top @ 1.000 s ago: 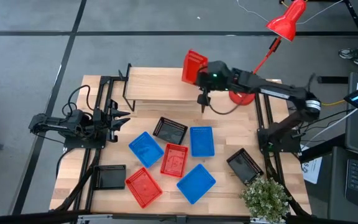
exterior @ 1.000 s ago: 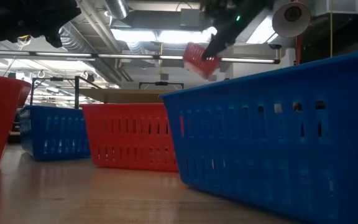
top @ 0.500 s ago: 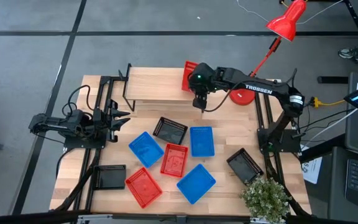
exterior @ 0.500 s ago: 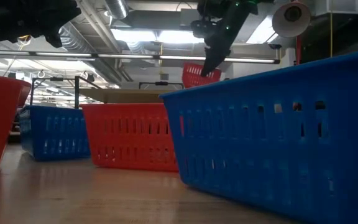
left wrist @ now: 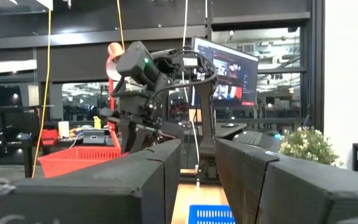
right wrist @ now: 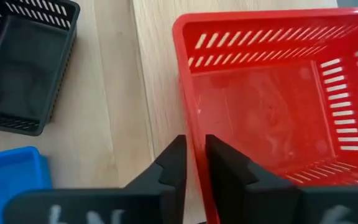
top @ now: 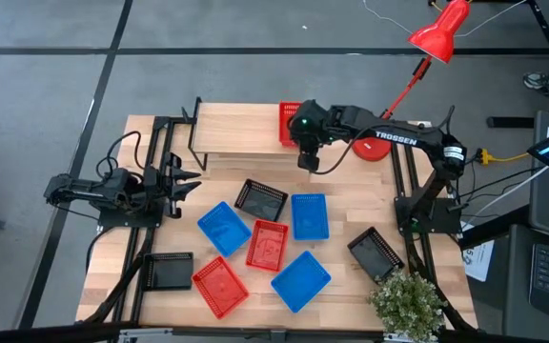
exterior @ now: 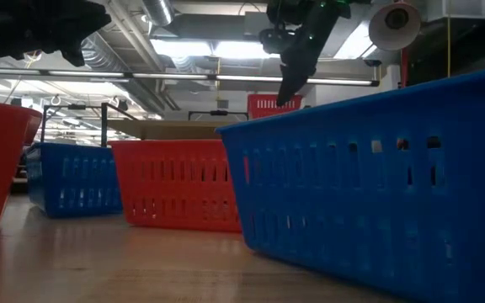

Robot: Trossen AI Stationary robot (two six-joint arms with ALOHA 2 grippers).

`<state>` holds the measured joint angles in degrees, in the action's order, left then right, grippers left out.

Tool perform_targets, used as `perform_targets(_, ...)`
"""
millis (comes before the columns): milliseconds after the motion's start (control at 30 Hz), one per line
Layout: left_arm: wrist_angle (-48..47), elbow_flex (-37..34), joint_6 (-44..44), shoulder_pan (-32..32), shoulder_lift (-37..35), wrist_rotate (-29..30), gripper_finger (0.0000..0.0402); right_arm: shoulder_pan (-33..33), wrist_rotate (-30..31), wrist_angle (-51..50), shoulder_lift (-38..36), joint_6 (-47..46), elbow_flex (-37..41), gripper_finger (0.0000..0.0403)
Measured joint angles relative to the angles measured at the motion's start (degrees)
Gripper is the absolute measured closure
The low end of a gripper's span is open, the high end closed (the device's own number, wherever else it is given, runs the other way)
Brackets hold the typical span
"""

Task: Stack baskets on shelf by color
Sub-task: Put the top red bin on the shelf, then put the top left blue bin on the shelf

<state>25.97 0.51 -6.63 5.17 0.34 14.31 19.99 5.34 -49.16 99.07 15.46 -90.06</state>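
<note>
My right gripper [top: 305, 145] is over the right end of the light-wood shelf [top: 241, 131], letting go of a red basket [top: 291, 122]. That basket sits level there, seen also in the low view [exterior: 269, 105] and the left wrist view [left wrist: 73, 160]. Whether its base rests on the plank does not show. On the table below lie two more red baskets [top: 267, 244], three blue baskets [top: 310, 215] and three black baskets [top: 260, 198]. My left gripper [top: 185, 181] waits open at the table's left edge, touching nothing. My right gripper straddles the red basket's short front wall at the rim, one finger [right wrist: 174, 158] outside and the other inside the basket. The fingers come from above, pointing down. The basket stays level and upright at the shelf's right end.
The left and middle of the shelf are bare wood. A red lamp's base [top: 370, 148] stands just right of the shelf, and a potted plant [top: 408, 300] sits at the near right corner. A big blue basket [exterior: 369, 185] fills the low view's foreground.
My right gripper has moved down, bringing the red basket from a tilted, raised pose to level at the shelf's right end. The gripper was shut on it and is now opening.
</note>
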Motion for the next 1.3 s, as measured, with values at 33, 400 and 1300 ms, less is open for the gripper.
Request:
perform_targets(33, 0.0, 0.0, 0.0, 0.0, 0.0, 0.0, 0.0308, -0.2, 0.0, 0.2, 0.0, -0.2, 0.0, 0.0332)
perform_targets(400, 0.0, 0.0, 0.0, 0.0, 0.0, 0.0, 0.0308, -1.5, 0.1, 4.6, -0.1, -2.7, 0.0, 0.0316)
perform_targets(1300, -16.9, 4.8, 13.2, 0.3, 3.5, 0.6, 0.0308, -22.8, -33.5, -19.8, -0.2, -13.0, 1.8, 0.0315)
